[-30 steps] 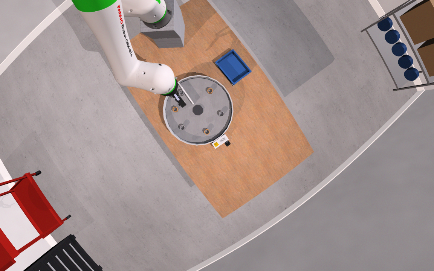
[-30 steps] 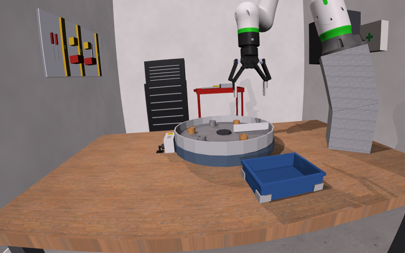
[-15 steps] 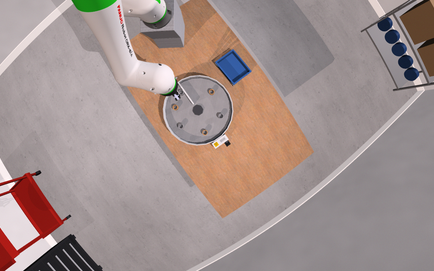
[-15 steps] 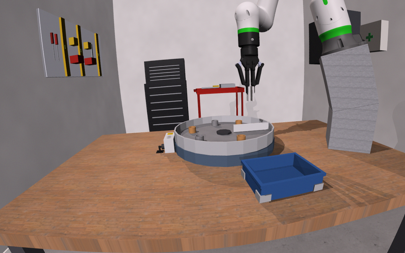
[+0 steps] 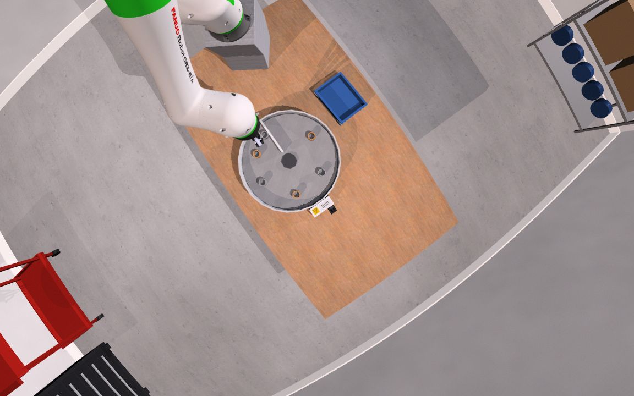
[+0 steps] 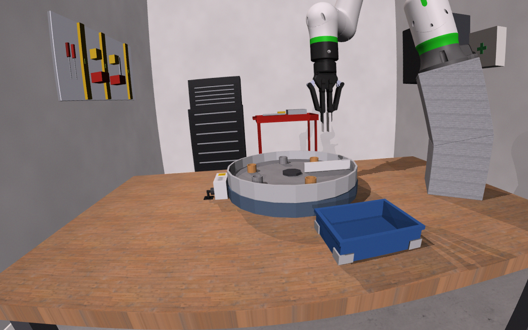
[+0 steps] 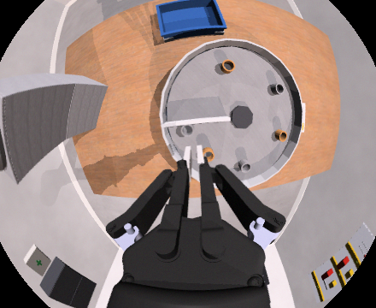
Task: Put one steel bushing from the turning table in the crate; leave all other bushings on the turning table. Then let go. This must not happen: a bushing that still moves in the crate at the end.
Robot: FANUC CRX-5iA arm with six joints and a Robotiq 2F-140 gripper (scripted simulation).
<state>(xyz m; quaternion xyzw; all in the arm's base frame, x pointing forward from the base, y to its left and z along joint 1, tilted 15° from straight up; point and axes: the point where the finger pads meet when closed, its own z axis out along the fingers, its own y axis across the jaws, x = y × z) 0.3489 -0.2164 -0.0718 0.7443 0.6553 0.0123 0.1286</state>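
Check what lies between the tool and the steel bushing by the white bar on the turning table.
Only open air. In the exterior view the tool hangs shut and empty, high above the turning table. The wrist view shows that steel bushing beside the white bar, untouched.
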